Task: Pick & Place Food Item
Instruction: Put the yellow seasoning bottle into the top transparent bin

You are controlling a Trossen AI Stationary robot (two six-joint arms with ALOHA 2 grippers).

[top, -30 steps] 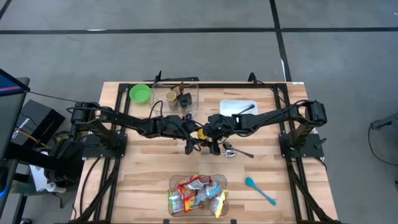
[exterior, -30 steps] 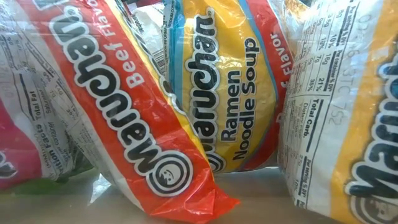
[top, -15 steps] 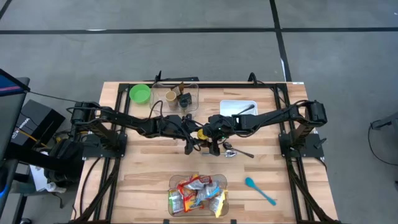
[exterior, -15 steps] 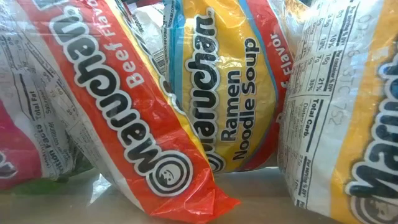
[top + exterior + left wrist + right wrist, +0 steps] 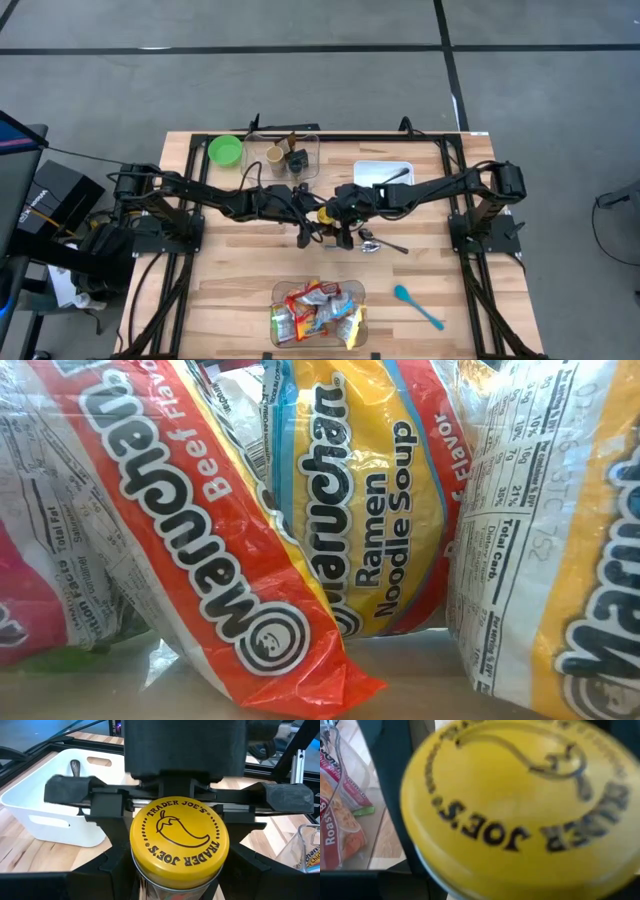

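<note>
A glass jar with a yellow "Trader Joe's" lid [image 5: 179,840] stands upright between both grippers over the middle of the table [image 5: 325,213]. My left gripper [image 5: 177,887] reaches in from the table's left and is shut on the jar below the lid. My right gripper [image 5: 177,795] faces it from the table's right, with its jaws spread and a finger on either side of the jar. The right wrist view is almost filled by the lid [image 5: 520,805]. The jar's bottom is hidden. My left gripper holds the jar's glass body just under the lid [image 5: 150,887], pinched between its two fingers. It comes nearly level from the table's left. The jar sits upright, lid up. My right gripper's fingers [image 5: 112,827] flank the jar; I cannot tell whether they touch it.
A white bin [image 5: 383,175] holding a utensil stands at the back right. A clear bin of ramen packs [image 5: 318,312] sits at the near edge and fills the low view [image 5: 380,510]. A green bowl [image 5: 225,150], a clear cup holder [image 5: 290,155], a metal spoon [image 5: 378,243] and a blue spoon [image 5: 418,307] lie around.
</note>
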